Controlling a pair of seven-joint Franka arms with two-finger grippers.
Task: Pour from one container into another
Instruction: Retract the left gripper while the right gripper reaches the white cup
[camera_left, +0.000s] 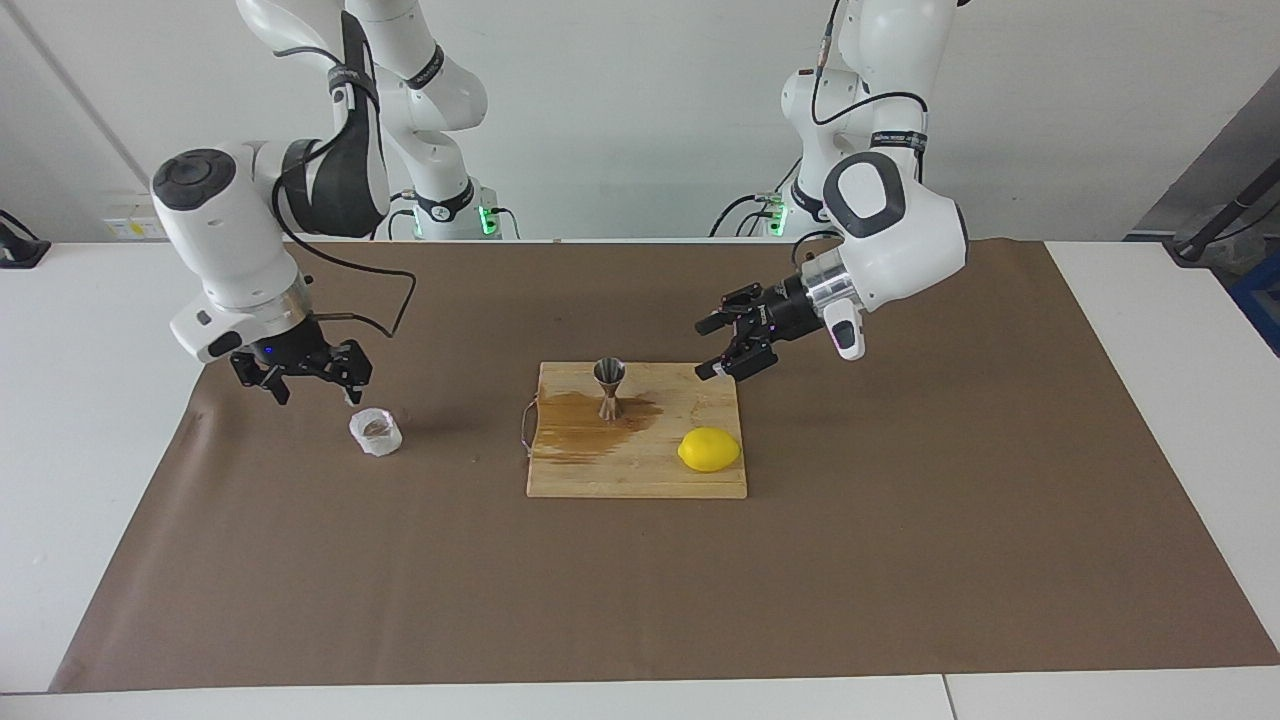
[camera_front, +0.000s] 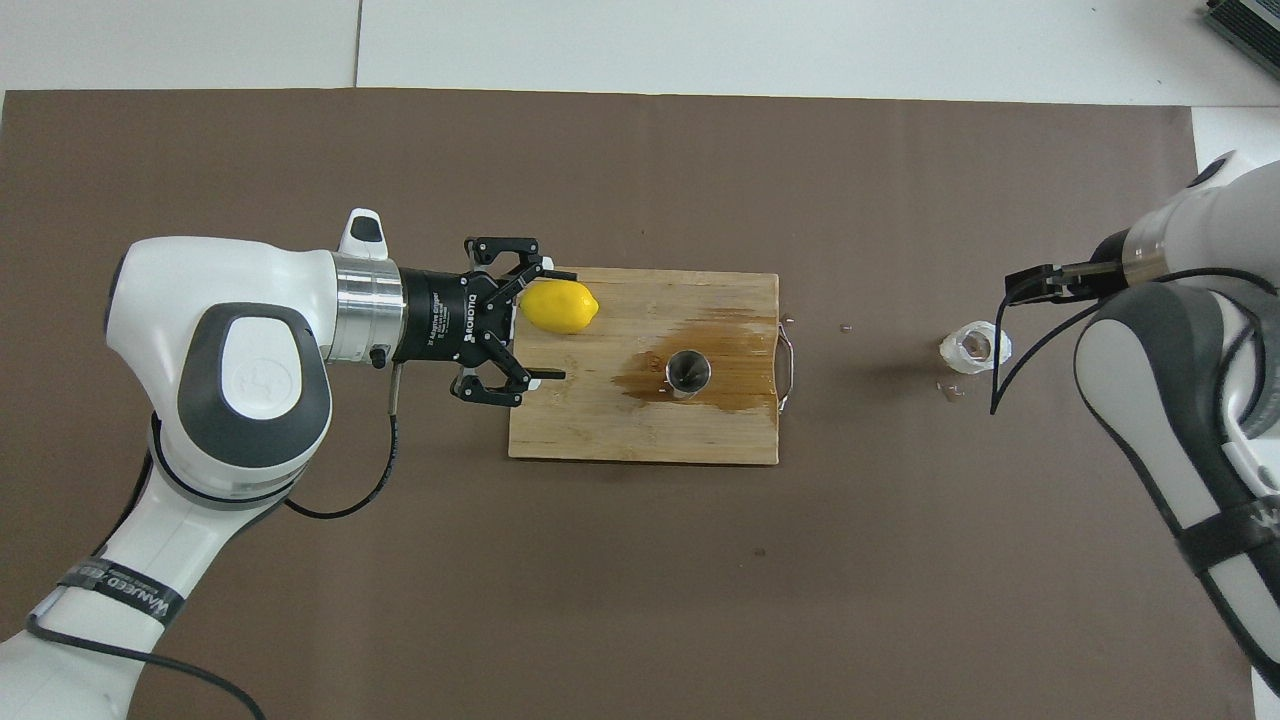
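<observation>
The crinkled translucent white cup (camera_left: 375, 432) (camera_front: 975, 346), with brownish contents, stands on the brown mat toward the right arm's end. The steel jigger (camera_left: 609, 388) (camera_front: 688, 371) stands upright on the wooden board (camera_left: 640, 475) (camera_front: 640, 435) in a brown wet stain. My right gripper (camera_left: 312, 385) (camera_front: 1025, 282) hangs open well above the mat near the cup, not touching it. My left gripper (camera_left: 706, 350) (camera_front: 553, 325) is open and empty over the board's edge toward the left arm's end, well apart from the jigger.
A yellow lemon (camera_left: 709, 450) (camera_front: 560, 306) lies on the board's corner toward the left arm's end. A wire handle (camera_front: 787, 362) sticks out of the board's edge facing the cup. Small crumbs (camera_front: 948, 388) lie by the cup. Brown paper (camera_left: 900, 560) covers the table.
</observation>
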